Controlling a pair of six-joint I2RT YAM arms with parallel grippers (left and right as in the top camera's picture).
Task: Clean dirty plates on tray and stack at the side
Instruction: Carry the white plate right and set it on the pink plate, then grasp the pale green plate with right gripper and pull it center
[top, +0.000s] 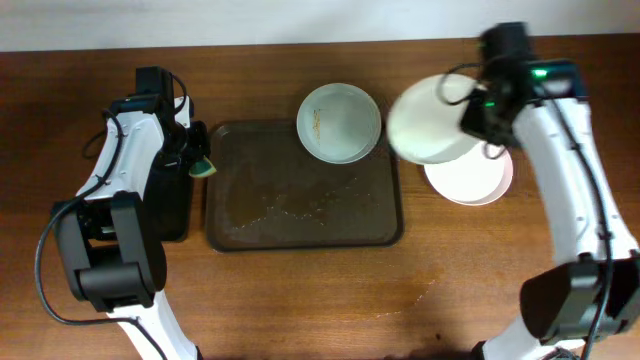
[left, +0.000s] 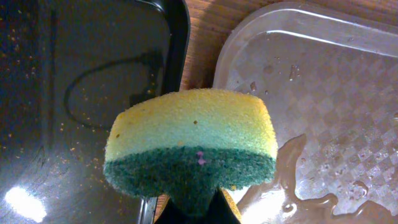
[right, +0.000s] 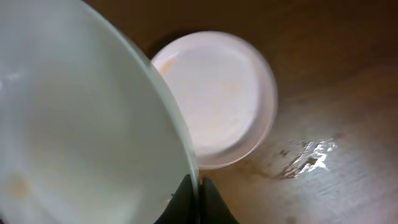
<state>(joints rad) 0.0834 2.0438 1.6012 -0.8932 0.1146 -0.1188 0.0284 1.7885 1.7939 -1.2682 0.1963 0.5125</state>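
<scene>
One white plate (top: 340, 122) with a thin orange smear lies on the far edge of the dark-brown tray (top: 300, 215). My right gripper (top: 478, 112) is shut on the rim of a second white plate (top: 428, 122) and holds it in the air, right of the tray; it fills the left of the right wrist view (right: 81, 124). A third white plate (top: 470, 180) lies on the table below it, also in the right wrist view (right: 217, 99). My left gripper (top: 195, 160) is shut on a yellow-and-green sponge (left: 191, 140), between the black tray and the brown tray (left: 311, 93).
A narrow black tray (top: 170, 200) lies left of the brown tray; it shows speckled with crumbs in the left wrist view (left: 87, 81). Brown liquid pools on the tray (left: 298, 180). A wet patch (right: 305, 158) shines on the wooden table by the lying plate.
</scene>
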